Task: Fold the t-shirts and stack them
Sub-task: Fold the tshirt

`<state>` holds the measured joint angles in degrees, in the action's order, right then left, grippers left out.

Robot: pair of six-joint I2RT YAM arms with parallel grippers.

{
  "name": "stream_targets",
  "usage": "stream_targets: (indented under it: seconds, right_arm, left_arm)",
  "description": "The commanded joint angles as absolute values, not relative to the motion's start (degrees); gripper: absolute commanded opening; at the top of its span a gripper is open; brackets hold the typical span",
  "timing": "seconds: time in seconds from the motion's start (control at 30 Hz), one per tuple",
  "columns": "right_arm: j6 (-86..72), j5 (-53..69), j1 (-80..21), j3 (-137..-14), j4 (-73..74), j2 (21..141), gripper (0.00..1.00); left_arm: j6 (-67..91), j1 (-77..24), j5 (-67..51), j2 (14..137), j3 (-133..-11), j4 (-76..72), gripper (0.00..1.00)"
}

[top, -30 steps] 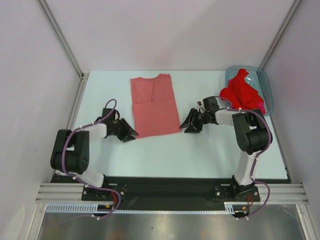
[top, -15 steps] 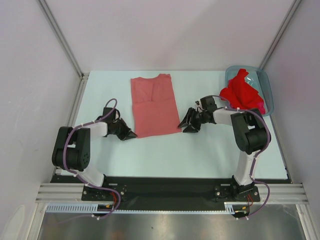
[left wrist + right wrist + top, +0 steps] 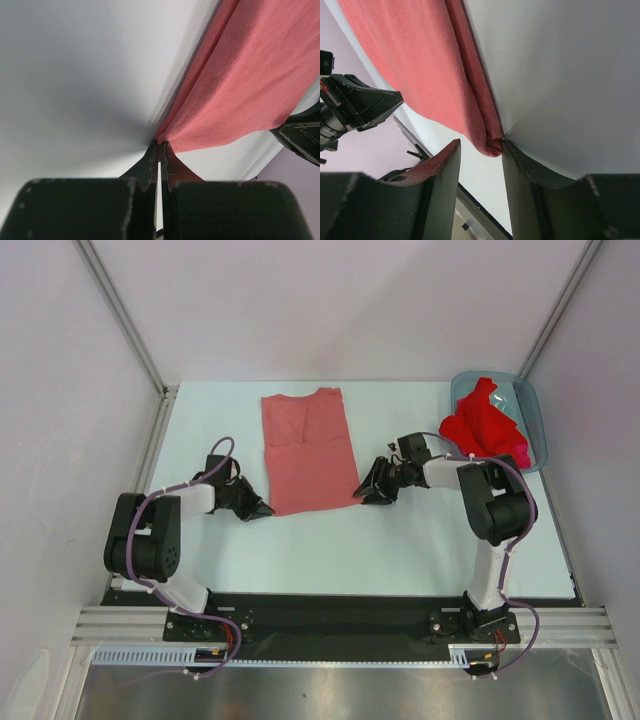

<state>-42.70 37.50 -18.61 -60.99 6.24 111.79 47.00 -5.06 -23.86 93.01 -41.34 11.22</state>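
Looking down from the overhead camera, I see a muted salmon-pink short-sleeved cloth t-shirt (image 3: 308,448) lying flat on the pale counter (image 3: 400,540), folded into a long narrow panel with its neckline at the far end and its hem nearest the arm bases. It sits roughly midway between the two arms. The left fingers (image 3: 265,510) are down at the near left corner of that shirt, and my left wrist view shows them pressed together with almost no gap, the pink corner nipped between their tips and a little cloth showing just beside one finger. From that corner the fabric runs away and up to the right. The right fingers (image 3: 365,492) are at the near right corner. In the right wrist view they stand partly apart, one on each side of the doubled-over corner; the cloth sits in the gap and touches the finger on the right of that view, but it is not clamped. Well to the right, at the far right corner of the counter, brighter red t-shirts (image 3: 485,425) lie crumpled in a heap inside a translucent blue-grey plastic bin (image 3: 537,430), with some red cloth spilling over its near left rim.
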Motion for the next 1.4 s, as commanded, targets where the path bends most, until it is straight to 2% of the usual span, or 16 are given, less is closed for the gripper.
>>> stream_targets:
  seconds: [0.0,0.13,0.2,0.27,0.57,0.83,1.13,1.3,1.37]
  right_arm:
    - [-42.0,32.4,-18.6,-60.4,6.1,115.2,0.43]
    - [-42.2,32.7,-18.5,-60.2,4.9,115.3,0.36]
    - [-42.3,32.5,-18.5,-59.9,4.7,115.4,0.23]
    - [-42.3,32.4,-18.5,-59.6,4.7,115.2,0.0]
    - [-39.0,30.1,-20.4,-56.5,7.3,110.0,0.0]
    - [-38.0,30.1,-21.5,-48.9,8.1,102.8,0.0]
    - [-34.9,31.4,-22.0,-38.2,12.2,90.6,0.0]
    - [-35.2,32.0,-22.4,-31.3,14.9,78.6,0.0]
    - [-35.5,31.9,-22.6,-29.5,15.9,73.8,0.0]
  left_arm:
    - [44.2,-4.8,-18.6,95.4,-41.0,11.8,0.0]
    - [43.9,-4.9,-18.8,95.5,-41.0,12.0,0.0]
    - [43.7,-4.8,-18.9,95.5,-41.1,12.0,0.0]
    - [43.5,-4.9,-18.7,95.0,-41.0,12.4,0.0]
    - [43.5,-5.8,-17.3,87.6,-37.1,14.6,0.0]
    - [48.6,-11.7,-14.6,76.0,-29.0,17.1,0.0]
    - [60.2,-23.7,-7.6,54.3,-22.0,27.7,0.0]
    - [68.6,-31.6,-2.5,37.7,-18.0,35.5,0.0]
    - [69.8,-34.2,-1.3,34.6,-17.4,37.7,0.0]
